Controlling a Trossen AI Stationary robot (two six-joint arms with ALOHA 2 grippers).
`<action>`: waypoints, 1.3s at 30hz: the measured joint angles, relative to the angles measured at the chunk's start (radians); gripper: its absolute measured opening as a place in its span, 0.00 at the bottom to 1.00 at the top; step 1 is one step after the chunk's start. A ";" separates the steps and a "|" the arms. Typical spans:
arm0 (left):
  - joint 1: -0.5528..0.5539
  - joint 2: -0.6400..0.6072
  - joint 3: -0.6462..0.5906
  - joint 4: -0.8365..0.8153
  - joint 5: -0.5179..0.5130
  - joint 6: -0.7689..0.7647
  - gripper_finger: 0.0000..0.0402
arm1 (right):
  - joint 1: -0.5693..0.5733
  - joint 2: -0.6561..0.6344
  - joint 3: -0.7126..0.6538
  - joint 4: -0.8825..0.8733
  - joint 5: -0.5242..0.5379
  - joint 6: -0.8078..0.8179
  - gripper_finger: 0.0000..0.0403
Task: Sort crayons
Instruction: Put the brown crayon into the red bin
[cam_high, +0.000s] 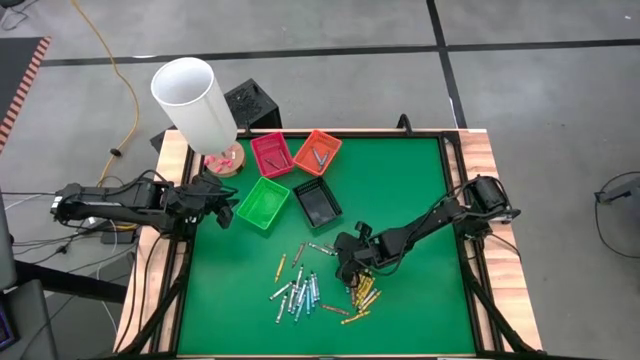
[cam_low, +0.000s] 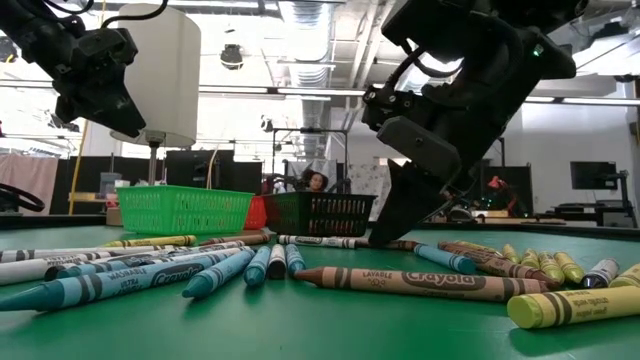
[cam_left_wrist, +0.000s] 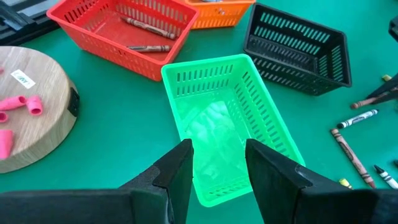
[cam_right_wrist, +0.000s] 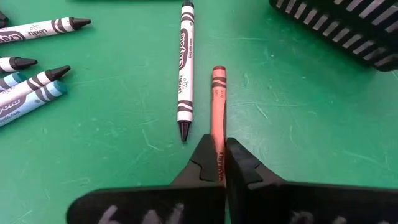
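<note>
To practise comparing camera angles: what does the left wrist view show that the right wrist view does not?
Only the left wrist view shows the open left gripper just left of the green tray, plus the red tray. Only the right wrist view shows up close the right gripper shut on a red-brown crayon. Both show the black tray and loose crayons.

You are looking at a bench (cam_high: 420, 200) covered in plain green, edged in pale wood grain. Take the green tray (cam_high: 263, 203) as your landmark: behind it sits the red tray (cam_high: 271, 153), beside that the orange tray (cam_high: 318, 152), and next to the green one the black tray (cam_high: 318, 203); all 4 have slotted walls. The crayons (cam_high: 300, 290) in front of it run light blue and grey-white, with a yellow-orange cluster (cam_high: 362, 300) farther off. The right pincer (cam_right_wrist: 219, 163) is black, closed on a red-brown crayon (cam_right_wrist: 217, 93) with dark lettering. The left pincer (cam_left_wrist: 217, 163), also black, hangs just left of the green tray.
</note>
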 joint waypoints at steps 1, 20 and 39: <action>0.000 0.000 0.000 0.000 0.000 0.000 0.34 | 0.000 0.000 0.000 0.000 0.000 0.002 0.02; 0.000 0.000 0.000 0.000 -0.001 -0.004 0.34 | 0.001 0.002 0.021 0.012 -0.005 0.021 0.01; 0.000 0.000 0.000 0.000 -0.002 -0.004 0.34 | -0.066 -0.021 0.141 0.008 -0.004 -0.129 0.00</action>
